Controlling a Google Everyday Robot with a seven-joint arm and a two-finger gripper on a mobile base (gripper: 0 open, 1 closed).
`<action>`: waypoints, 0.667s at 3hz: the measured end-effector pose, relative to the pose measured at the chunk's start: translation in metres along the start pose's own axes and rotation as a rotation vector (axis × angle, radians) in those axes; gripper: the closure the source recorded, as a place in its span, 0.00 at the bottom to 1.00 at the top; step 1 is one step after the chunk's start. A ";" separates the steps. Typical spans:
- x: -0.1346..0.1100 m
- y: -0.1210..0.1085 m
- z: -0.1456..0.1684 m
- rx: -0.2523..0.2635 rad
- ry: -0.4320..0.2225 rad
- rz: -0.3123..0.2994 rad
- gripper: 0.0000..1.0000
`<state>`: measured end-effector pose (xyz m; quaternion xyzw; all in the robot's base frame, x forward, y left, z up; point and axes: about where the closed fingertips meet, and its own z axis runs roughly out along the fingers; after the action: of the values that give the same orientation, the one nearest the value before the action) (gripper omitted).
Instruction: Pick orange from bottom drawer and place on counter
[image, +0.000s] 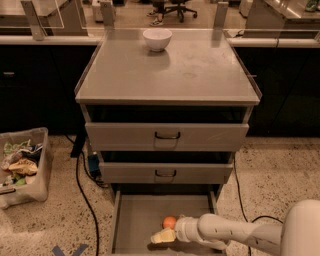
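Orange (169, 222) rests on the floor of the open bottom drawer (131, 220), near its front. Your pincer (161, 236) lies just in front of it, slightly left, seemingly beside it; it is open.

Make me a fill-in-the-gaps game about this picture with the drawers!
The small round orange fruit lies in the ____ grey metal drawer.
The round ____ bowl sits on the flat grey metal counter.
The robot's pincer is inside that drawer, right beside the orange ____.
Missing words: bottom; white; fruit.
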<state>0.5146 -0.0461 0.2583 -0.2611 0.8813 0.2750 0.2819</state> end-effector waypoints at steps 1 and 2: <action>0.007 0.005 0.016 0.012 0.015 -0.032 0.00; 0.029 0.003 0.060 0.039 0.084 -0.064 0.00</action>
<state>0.5135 -0.0151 0.1991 -0.2950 0.8886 0.2376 0.2585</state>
